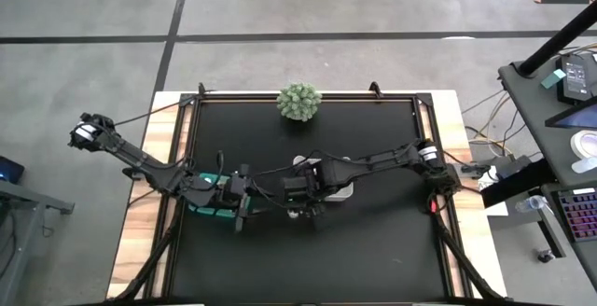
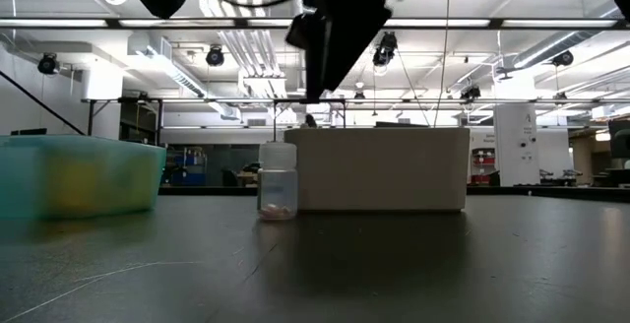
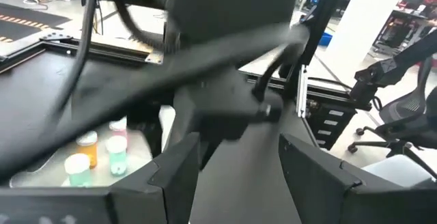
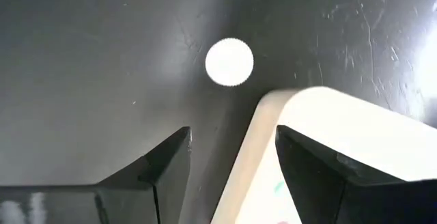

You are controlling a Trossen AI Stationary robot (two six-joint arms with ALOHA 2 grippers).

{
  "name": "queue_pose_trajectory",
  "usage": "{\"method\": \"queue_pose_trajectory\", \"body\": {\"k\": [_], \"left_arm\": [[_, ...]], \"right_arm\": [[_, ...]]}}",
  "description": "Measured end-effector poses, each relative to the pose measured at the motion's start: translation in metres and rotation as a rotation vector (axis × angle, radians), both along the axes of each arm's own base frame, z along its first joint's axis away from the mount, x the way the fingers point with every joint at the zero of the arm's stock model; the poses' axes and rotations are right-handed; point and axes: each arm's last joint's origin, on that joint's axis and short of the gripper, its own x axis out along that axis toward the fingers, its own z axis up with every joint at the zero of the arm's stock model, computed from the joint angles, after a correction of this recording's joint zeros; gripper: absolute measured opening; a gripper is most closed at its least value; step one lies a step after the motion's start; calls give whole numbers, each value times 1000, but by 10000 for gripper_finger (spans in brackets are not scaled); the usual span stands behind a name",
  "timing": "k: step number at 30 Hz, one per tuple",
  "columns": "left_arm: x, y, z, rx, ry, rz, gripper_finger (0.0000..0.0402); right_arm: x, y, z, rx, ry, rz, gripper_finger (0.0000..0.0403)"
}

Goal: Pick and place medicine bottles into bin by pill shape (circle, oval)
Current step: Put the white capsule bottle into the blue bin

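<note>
Near table centre, a clear medicine bottle (image 2: 278,181) w/ white cap (image 4: 229,61) stands upright on the black mat (image 1: 373,241), long axis vertical, cap up; a few pale pills sit at its bottom. It's just beside the white bin (image 2: 382,169), apart from it in the right wrist view. Right gripper (image 4: 232,162) hangs above the bottle, fingers spread & released, nothing between them. Teal bin (image 2: 77,175) sits off to one side in the low view, well apart from the bottle. Left gripper (image 3: 239,166) is beside the teal bin per the high view, fingers parted, holding nothing; the right arm crosses close in front of its camera & blocks much of that view. Past it, more medicine bottles (image 3: 99,156), amber, green & pink w/ white caps, stand upright in a white tray. Green spiky plant (image 1: 298,102) sits at the mat's far edge. No label or writing readable on the bottle.
</note>
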Motion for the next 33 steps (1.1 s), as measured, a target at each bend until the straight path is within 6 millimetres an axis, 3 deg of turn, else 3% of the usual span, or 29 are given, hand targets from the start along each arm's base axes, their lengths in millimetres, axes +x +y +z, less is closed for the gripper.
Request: {"method": "queue_pose_trajectory", "body": {"k": [8,13,18,29,33], "left_arm": [[8,-4,-11,-5,41,5,185],[19,-10,-22,-23,60,10,185],[40,-19,-19,-63,78,41,185],[91,-43,-13,-110,450,183,185],[108,-36,-11,-340,600,415,184]], "right_arm": [[-43,-6,23,26,-24,-67,201],[-69,-11,26,69,-185,-85,201],[-90,-15,31,102,-385,-61,201],[-125,-24,49,59,-798,94,201],[-140,-30,59,40,-879,107,201]]}}
